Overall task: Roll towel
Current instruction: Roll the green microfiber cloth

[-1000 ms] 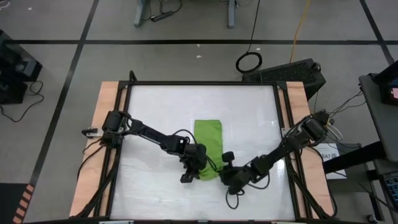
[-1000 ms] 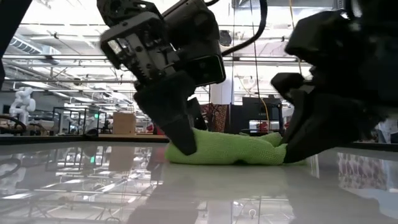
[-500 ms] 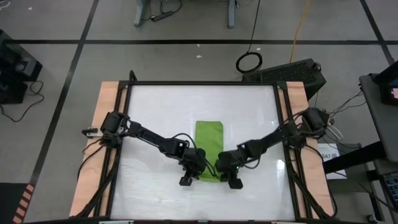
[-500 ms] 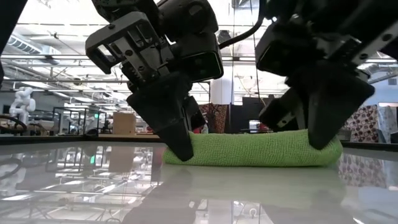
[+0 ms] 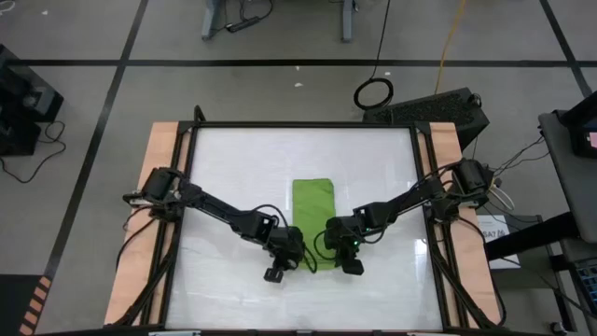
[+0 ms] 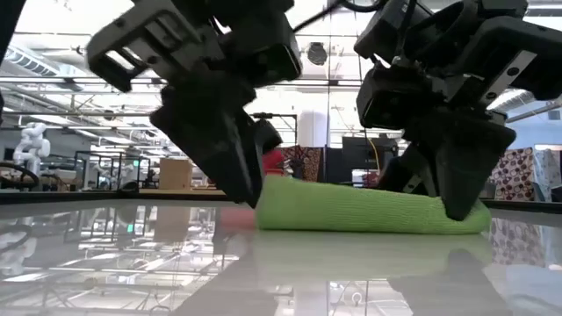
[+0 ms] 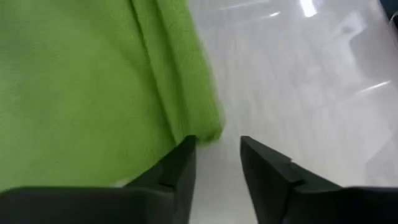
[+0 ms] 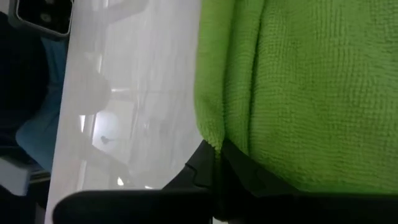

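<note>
The lime-green towel (image 5: 313,210) lies folded into a narrow strip on the white table (image 5: 233,159), long side running far to near. Seen from table height, its near end is a thick bundle (image 6: 369,209) with the left end a little higher. My left gripper (image 5: 293,256) stands open at the near left corner, the cloth's corner (image 7: 210,132) just off one fingertip, with nothing between the fingers (image 7: 217,146). My right gripper (image 5: 334,252) is shut at the near right corner (image 6: 461,211). My right gripper is shut on the towel's near right corner (image 8: 208,134), where the folded edge runs in between the fingertips (image 8: 214,152). It comes slanting down from the near right. How many layers it has I cannot tell. The corner stays low, at the table.
Wooden side rails (image 5: 166,168) and a black frame (image 5: 303,124) border the table. Bare white surface lies on all sides of the towel. Both forearms reach in low from the left and right edges (image 5: 215,207) (image 5: 401,201).
My right gripper has rolled its wrist at the towel's near right corner. My left gripper has opened, let go of the near left corner and backed slightly toward the near left. The towel's near end has drawn straight into a thicker bundle.
</note>
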`<state>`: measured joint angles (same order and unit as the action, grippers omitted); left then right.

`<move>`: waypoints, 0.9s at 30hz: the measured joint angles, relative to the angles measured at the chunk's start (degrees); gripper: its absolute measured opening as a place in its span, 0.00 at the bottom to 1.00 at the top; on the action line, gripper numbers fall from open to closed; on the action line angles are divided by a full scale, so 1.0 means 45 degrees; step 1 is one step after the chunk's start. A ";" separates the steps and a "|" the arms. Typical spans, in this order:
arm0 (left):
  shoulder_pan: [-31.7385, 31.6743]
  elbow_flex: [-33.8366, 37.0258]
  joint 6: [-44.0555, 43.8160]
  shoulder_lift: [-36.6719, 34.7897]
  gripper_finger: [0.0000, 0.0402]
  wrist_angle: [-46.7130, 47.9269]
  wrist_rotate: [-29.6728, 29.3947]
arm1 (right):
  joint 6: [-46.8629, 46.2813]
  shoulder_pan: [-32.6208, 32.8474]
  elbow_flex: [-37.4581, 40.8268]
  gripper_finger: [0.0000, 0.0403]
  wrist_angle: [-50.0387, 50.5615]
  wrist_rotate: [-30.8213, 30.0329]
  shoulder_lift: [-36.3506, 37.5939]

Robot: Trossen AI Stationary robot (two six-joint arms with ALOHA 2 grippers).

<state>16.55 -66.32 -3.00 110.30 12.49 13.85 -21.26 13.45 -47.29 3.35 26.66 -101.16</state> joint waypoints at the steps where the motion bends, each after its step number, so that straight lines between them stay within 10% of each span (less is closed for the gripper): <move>1: 0.0101 0.0000 0.0156 -0.0153 0.35 0.0099 -0.0349 | 0.0000 0.0000 0.0000 0.01 -0.0002 -0.0013 0.0000; 11: 0.2539 -0.0218 0.4850 -0.0459 0.42 -0.2080 -0.5783 | -0.0099 -0.0077 -0.0005 0.01 0.0053 -0.0140 0.0000; 27: 0.1894 -0.0219 0.6411 0.0861 0.42 -0.3543 -0.5908 | -0.0131 -0.0238 -0.0005 0.01 -0.0156 -0.0184 -0.0005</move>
<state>25.07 -67.31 25.85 114.17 -3.45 -12.73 -21.85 12.38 -47.31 2.64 25.83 -101.19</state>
